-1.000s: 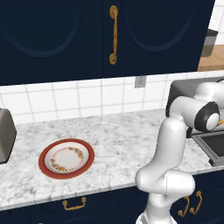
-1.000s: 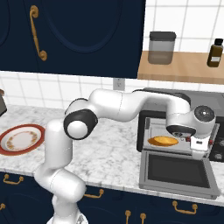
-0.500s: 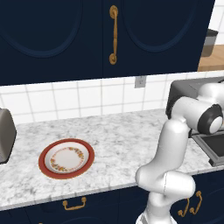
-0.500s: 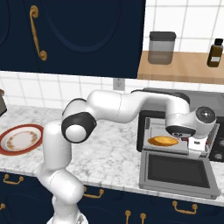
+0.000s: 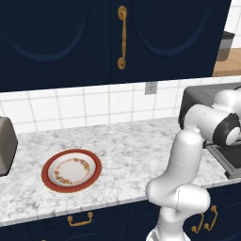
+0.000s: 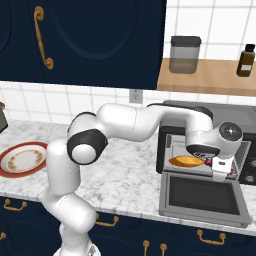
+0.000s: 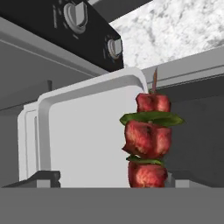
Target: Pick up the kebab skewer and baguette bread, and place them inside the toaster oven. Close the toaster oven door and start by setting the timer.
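The dark grey toaster oven (image 6: 200, 111) stands at the right of the counter with its door (image 6: 202, 197) dropped flat. On the rack inside lies the golden baguette bread (image 6: 185, 161). My gripper (image 6: 223, 172) hangs at the oven mouth, just right of the bread. In the hand view the kebab skewer (image 7: 147, 140), red chunks with green leaves, lies pointing away over a pale tray (image 7: 87, 131). It sits close to the right-hand finger. The fingers (image 7: 43, 177) stand wide apart, so the gripper (image 7: 109, 179) is open.
Two oven knobs (image 7: 76, 13) show on the control panel. A red-rimmed plate (image 5: 71, 170) lies on the marble counter at the left, beside a silver toaster (image 5: 5, 146). A jar (image 6: 185, 55) and a brown bottle (image 6: 246, 60) stand on the wooden shelf above the oven.
The hand has barely shifted at the oven mouth. The bread, door and plate stay where they were.
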Available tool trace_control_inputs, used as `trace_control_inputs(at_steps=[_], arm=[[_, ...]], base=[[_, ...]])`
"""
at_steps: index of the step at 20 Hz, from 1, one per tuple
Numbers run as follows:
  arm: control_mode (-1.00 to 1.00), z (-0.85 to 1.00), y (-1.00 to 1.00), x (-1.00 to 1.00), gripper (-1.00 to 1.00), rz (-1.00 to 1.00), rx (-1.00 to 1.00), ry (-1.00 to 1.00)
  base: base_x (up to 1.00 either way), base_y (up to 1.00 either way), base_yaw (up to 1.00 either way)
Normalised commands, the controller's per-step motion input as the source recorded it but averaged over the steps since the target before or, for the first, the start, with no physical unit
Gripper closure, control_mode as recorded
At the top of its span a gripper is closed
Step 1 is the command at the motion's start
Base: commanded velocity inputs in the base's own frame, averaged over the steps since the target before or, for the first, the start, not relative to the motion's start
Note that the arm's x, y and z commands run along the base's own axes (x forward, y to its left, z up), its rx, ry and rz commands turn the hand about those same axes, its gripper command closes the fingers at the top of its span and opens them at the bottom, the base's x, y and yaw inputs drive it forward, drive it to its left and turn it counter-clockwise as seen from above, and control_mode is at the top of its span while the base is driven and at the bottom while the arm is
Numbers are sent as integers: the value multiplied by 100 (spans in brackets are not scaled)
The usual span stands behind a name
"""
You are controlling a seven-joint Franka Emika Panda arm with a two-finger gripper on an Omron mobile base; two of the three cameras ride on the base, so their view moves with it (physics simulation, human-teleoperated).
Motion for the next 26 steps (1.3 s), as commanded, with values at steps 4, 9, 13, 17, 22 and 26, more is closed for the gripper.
trace_control_inputs(at_steps=[4,9,13,17,22,26], arm=[[-100,0,0,0,-100,0,0,0],[-100,10,0,7,-100,0,0,0],[-100,22,-22,-19,-100,0,0,0],[-100,20,-14,-46,-100,0,-1,0],[-100,0,2,-69,-100,15,-21,0],[-100,0,75,-65,-100,49,-36,-4]], base=[[0,0,0],[0,0,0],[0,0,0],[0,0,0],[0,0,0],[0,0,0]])
